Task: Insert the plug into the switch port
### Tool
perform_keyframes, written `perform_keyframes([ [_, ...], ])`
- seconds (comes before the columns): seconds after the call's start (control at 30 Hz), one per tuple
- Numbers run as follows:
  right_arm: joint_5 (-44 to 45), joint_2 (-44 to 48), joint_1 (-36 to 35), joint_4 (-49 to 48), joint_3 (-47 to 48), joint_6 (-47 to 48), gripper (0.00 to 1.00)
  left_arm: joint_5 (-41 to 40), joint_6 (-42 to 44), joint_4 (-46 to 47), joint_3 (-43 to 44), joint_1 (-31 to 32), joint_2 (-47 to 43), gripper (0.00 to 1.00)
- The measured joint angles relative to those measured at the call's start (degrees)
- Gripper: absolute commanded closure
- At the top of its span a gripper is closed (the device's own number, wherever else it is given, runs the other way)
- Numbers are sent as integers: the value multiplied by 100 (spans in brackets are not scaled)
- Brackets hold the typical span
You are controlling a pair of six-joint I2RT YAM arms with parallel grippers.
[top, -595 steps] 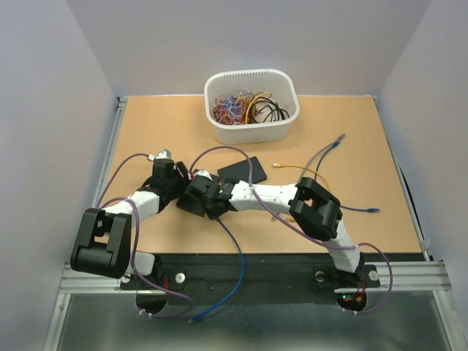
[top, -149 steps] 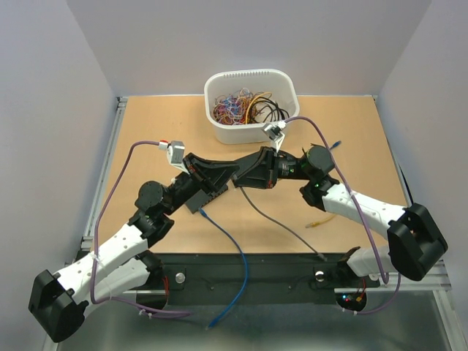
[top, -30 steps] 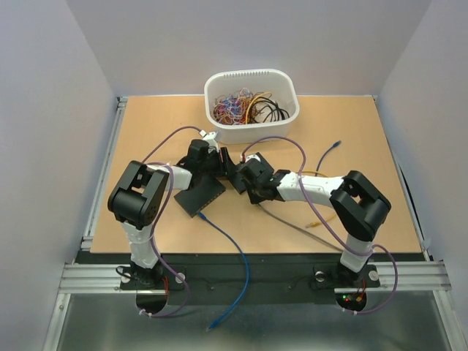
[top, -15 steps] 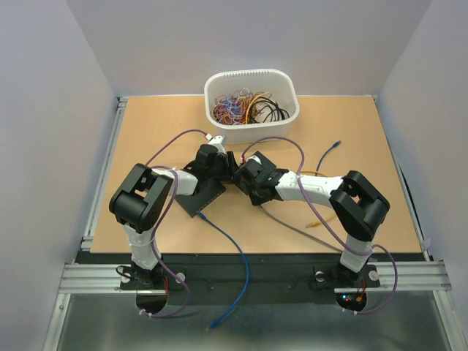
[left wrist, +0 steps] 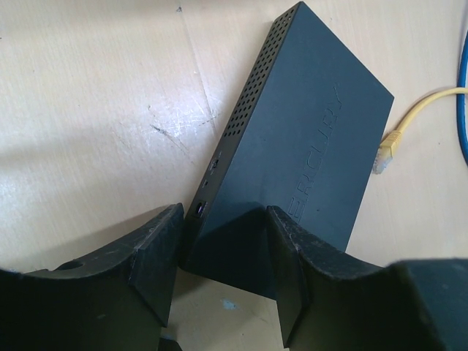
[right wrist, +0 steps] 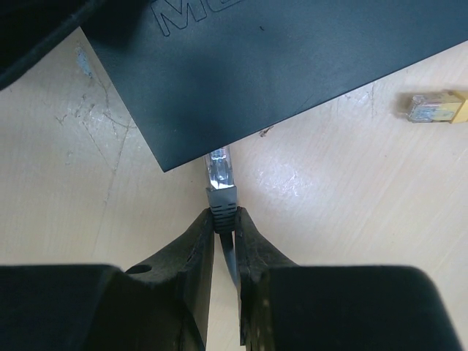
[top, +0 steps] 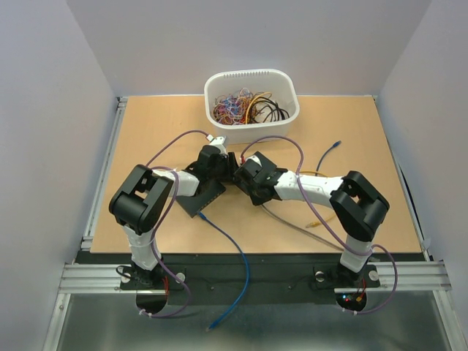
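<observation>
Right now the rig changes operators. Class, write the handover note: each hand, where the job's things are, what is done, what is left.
Left hand: shut on one end of the switch, steadying it.
Right hand: shut on the plug, pinched just behind its clear tip.
Done: plug lined up, its tip meeting the switch's edge.
Left: push it home. The clear tip shows outside the case, so it is not seated; how far in it is cannot be seen.

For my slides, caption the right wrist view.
Right fingers pinch the grey-booted clear plug, its tip at the edge of the flat black switch box.
</observation>
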State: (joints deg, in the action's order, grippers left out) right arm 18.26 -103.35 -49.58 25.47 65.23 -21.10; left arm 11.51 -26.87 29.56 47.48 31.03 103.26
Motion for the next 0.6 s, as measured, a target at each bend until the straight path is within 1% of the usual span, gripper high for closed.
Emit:
perform_keyframes([
  [0.6,79,-37,-188,144,162,188,99,-57,-7,-81,0,4,-39,42],
])
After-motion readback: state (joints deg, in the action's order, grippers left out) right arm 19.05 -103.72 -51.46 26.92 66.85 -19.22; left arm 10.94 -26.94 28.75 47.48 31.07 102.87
